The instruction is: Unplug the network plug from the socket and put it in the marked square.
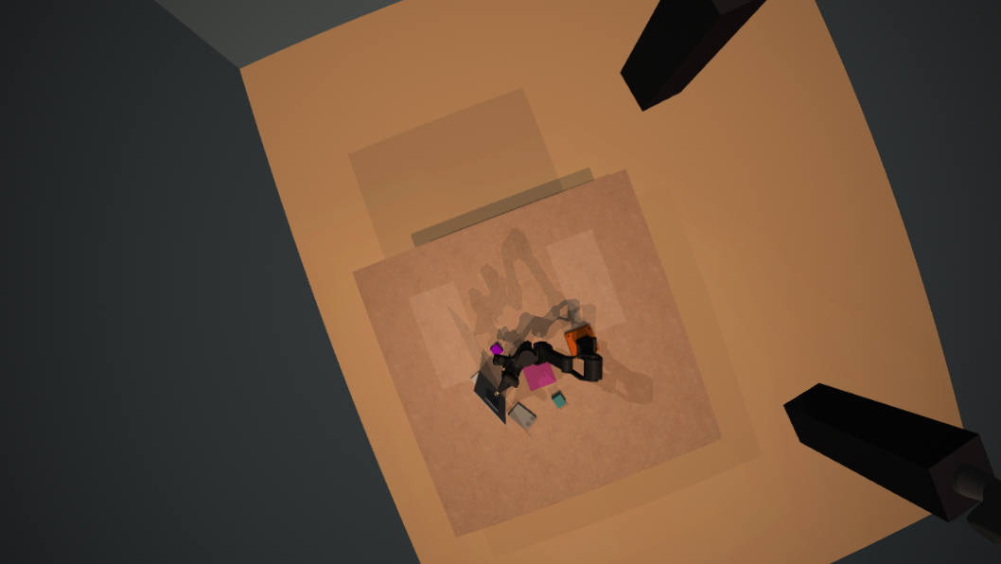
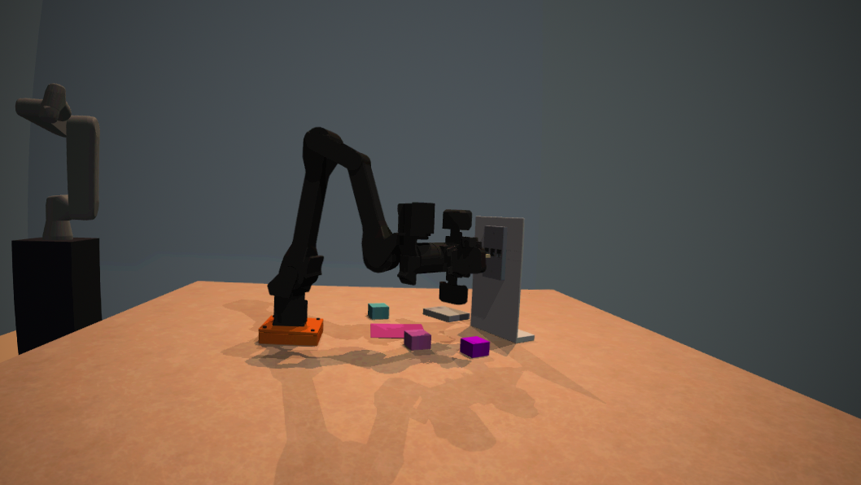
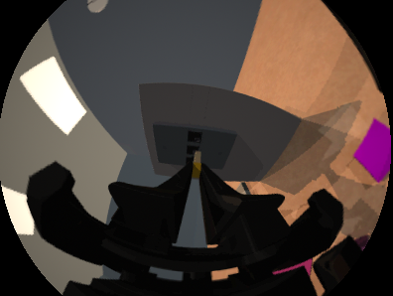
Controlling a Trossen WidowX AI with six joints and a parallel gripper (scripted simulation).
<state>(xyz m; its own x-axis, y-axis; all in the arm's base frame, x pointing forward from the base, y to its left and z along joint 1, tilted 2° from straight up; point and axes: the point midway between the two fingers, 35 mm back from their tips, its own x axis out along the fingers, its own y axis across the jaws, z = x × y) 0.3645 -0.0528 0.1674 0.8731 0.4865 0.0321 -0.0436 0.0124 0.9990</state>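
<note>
My gripper (image 1: 499,391) (image 2: 484,255) (image 3: 196,165) is shut on the plug (image 2: 487,255) (image 3: 196,161), whose yellow body and pale front end show at the fingertips. The plug appears clear of the socket, close in front of the dark socket plate (image 2: 495,234) (image 3: 218,144) on the upright grey panel (image 1: 499,413) (image 2: 512,282) (image 3: 169,104). Dark openings show in the plate. The fingers hide most of the plug, and its thin tab cannot be made out. The marked square, a flat magenta patch (image 1: 539,376) (image 2: 385,330), lies on the table between the arm's base and the panel.
A bright purple cube (image 1: 496,348) (image 2: 474,347) (image 3: 375,151) and a duller purple cube (image 2: 417,339) stand on the table. A teal cube (image 1: 558,399) (image 2: 378,311) and a flat grey block (image 1: 522,415) (image 2: 445,313) lie on the square's other side. The panel stands upright directly before the gripper.
</note>
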